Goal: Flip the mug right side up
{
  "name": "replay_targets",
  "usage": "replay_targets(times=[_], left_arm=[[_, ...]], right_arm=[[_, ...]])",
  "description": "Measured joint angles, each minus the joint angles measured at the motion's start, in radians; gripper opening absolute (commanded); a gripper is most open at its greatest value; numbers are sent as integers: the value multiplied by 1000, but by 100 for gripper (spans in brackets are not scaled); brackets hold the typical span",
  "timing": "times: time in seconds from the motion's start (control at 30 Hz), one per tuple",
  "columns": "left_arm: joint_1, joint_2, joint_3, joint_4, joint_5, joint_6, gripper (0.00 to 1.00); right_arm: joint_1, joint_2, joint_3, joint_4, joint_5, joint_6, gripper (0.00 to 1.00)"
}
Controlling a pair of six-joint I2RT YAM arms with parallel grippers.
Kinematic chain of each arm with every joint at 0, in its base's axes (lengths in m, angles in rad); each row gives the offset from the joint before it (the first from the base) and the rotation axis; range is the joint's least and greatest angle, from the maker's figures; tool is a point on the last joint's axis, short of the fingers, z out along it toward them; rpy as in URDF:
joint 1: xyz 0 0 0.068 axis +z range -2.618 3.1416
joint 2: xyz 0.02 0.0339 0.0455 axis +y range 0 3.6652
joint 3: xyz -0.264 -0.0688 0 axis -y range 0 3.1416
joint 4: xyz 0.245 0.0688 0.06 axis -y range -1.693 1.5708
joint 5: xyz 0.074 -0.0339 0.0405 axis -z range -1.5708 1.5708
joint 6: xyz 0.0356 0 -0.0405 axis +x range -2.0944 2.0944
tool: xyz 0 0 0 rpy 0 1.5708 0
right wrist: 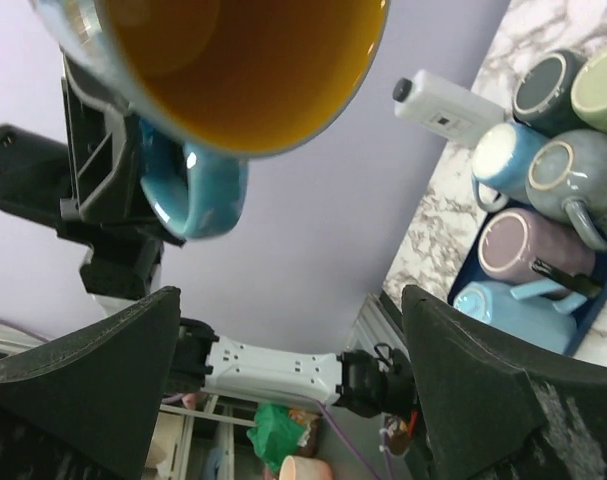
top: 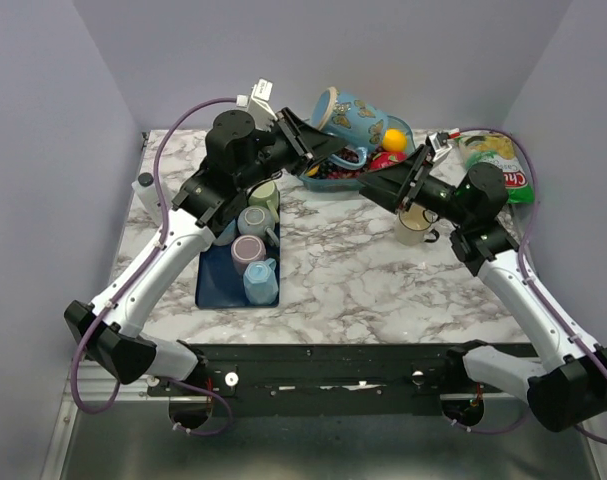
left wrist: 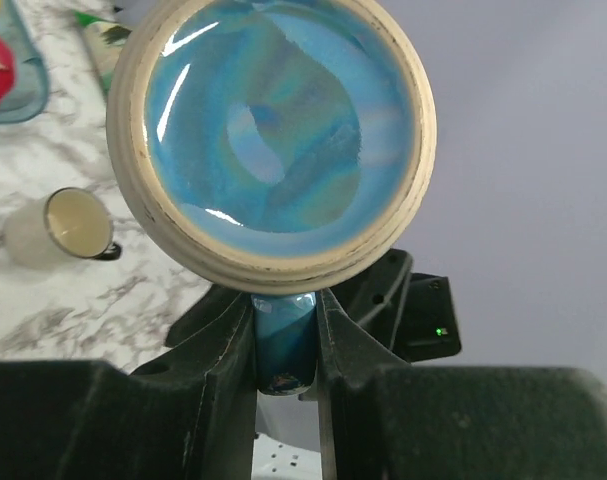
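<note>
The mug (top: 353, 115) is blue with a pale pattern. It hangs in the air on its side over the back of the table. My left gripper (top: 333, 148) is shut on its handle (left wrist: 283, 340). The left wrist view faces the mug's glazed blue base (left wrist: 273, 130). The right wrist view faces its orange-yellow inside (right wrist: 243, 60) and blue handle (right wrist: 198, 195). My right gripper (top: 375, 186) is open and empty just below and right of the mug, with its fingers (right wrist: 503, 390) spread wide and pointed at the opening.
A blue tray (top: 211, 285) with several mugs lies at the left. A teal dish (top: 328, 183) of toy fruit sits under the held mug. A small white mug (top: 415, 225) stands under the right arm. A snack bag (top: 503, 165) is back right, a white bottle (top: 145, 190) back left.
</note>
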Motion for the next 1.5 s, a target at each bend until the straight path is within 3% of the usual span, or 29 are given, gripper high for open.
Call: replay_targets(times=[0.27, 0.53, 0.67, 0.7, 0.77, 0.8, 0.87, 0.97, 1.1, 1.2, 1.23, 1.27, 1.43, 1.5], left_arm=[[-32, 11, -19, 177, -22, -53, 0], [-61, 30, -66, 228, -25, -81, 0], [-63, 37, -74, 244, -40, -86, 0], [-63, 37, -75, 248, -44, -87, 0], [-63, 37, -79, 272, -47, -95, 0], [-65, 37, -80, 283, -47, -96, 0], [-66, 37, -80, 289, -48, -97, 0], [-63, 38, -86, 299, -58, -80, 0], [-61, 39, -89, 309, -63, -66, 0], [-61, 39, -89, 310, -61, -46, 25], [-61, 39, -89, 311, -61, -35, 48], [-61, 39, -89, 310, -60, -26, 58], [-70, 14, -124, 327, -43, 14, 88], [-74, -11, -146, 315, -40, 48, 93]], right_arm=[[2, 67, 87, 97, 30, 76, 92], [2, 75, 109, 195, 77, 130, 84], [2, 80, 106, 213, 105, 151, 61], [2, 83, 106, 224, 110, 158, 51], [2, 93, 105, 241, 118, 174, 44], [2, 102, 105, 244, 120, 173, 35], [2, 121, 106, 260, 120, 183, 25], [2, 144, 106, 279, 118, 238, 1], [2, 156, 108, 298, 117, 253, 1], [2, 156, 108, 299, 119, 240, 0], [2, 155, 108, 298, 119, 230, 0], [2, 153, 108, 293, 121, 220, 0], [3, 129, 112, 205, 130, 124, 0], [9, 121, 119, 155, 133, 85, 0]])
